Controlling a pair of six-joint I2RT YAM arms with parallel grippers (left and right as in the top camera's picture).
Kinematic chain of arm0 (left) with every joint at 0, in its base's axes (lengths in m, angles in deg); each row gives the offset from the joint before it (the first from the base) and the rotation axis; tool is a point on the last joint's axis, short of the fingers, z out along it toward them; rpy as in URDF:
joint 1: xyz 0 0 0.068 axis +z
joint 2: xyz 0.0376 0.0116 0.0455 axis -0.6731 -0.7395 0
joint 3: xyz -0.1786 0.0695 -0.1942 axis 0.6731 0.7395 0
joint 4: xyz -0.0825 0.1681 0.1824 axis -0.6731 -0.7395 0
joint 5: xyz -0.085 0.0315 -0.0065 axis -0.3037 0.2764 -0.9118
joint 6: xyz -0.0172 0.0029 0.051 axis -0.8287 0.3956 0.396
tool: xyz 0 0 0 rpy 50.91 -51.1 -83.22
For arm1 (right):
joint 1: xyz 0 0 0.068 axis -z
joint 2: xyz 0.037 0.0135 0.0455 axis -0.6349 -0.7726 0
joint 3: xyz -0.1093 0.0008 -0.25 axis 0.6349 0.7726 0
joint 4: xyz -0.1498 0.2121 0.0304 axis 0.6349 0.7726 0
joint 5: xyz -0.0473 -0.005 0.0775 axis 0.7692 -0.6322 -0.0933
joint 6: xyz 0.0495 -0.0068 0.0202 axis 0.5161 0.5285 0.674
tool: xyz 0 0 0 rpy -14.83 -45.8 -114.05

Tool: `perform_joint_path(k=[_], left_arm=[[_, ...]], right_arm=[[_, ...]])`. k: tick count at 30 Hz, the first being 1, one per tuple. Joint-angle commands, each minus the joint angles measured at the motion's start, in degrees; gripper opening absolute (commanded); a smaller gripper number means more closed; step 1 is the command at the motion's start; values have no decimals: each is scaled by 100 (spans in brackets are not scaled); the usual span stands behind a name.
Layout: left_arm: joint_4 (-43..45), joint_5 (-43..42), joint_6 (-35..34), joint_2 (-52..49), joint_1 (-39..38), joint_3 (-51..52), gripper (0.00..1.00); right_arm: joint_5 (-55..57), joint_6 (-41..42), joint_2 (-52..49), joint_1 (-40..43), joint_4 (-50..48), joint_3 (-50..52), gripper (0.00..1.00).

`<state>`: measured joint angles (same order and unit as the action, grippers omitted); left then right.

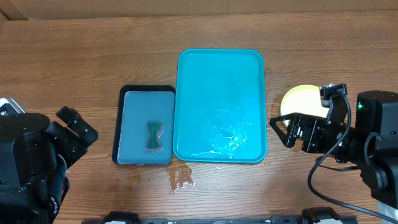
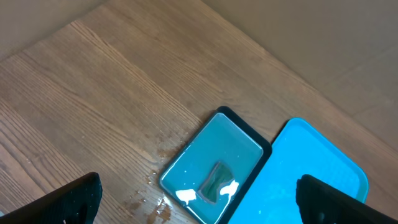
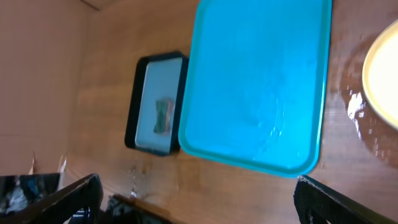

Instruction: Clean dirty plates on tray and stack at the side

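1. Tray (image 1: 205,81) has no plates on it in any of my three views. There's only a water film (image 1: 227,134) on the part nearest the rig. I read that as the wiping stage being done.
2. Plates (image 1: 300,98): a pale yellow-green disc on the bench (image 1: 74,56), off the tray and just beside its right edge. Overhead gives me only the top face, so I can't tell how many are stacked. The right wrist view catches just a rim arc at the frame edge.
3. The visible part of the top plate shows no blue smear. The arm hides the rest of it, so I'm not calling it fully clean.
4. Right gripper (image 1: 305,117): over the near edge of the plates, fingers spread wide with nothing between them. I can't tell whether it touches the rim.
5. Left gripper (image 1: 76,123): at the left end of the bench, well apart from the tray and plates, fingers spread and empty.
6. Wiping pad (image 1: 153,135) lies in the small black-rimmed tray (image 1: 134,109), which butts against the teal tray's left side. Neither gripper holds the pad.
7. Puddle (image 1: 180,180) on the bench in front of the tray. It's outside the task wording.
8. My call: at or very near the finish. What's left is to back the right arm off and confirm that every plate is in the stack and sits square.
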<state>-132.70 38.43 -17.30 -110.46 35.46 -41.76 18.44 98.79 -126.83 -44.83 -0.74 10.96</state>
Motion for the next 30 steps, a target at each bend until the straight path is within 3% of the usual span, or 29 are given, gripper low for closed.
perform_joint_path(k=[1, 5, 11, 14, 30], left_arm=[[7, 151, -118, 13, 13, -9, 100], [7, 151, -118, 13, 13, -9, 100], [7, 153, -118, 13, 13, -9, 100], [7, 151, -118, 13, 13, -9, 100], [7, 151, -118, 13, 13, -9, 100]], right_arm=[[328, -101, 107, -105, -608, 28, 100], [407, -205, 313, -238, -2017, 551, 100], [225, -181, 1727, -240, -4769, 2839, 100], [284, -188, 2437, -221, -5381, 3617, 100], [946, -188, 5394, 35, -5377, 6013, 100]])
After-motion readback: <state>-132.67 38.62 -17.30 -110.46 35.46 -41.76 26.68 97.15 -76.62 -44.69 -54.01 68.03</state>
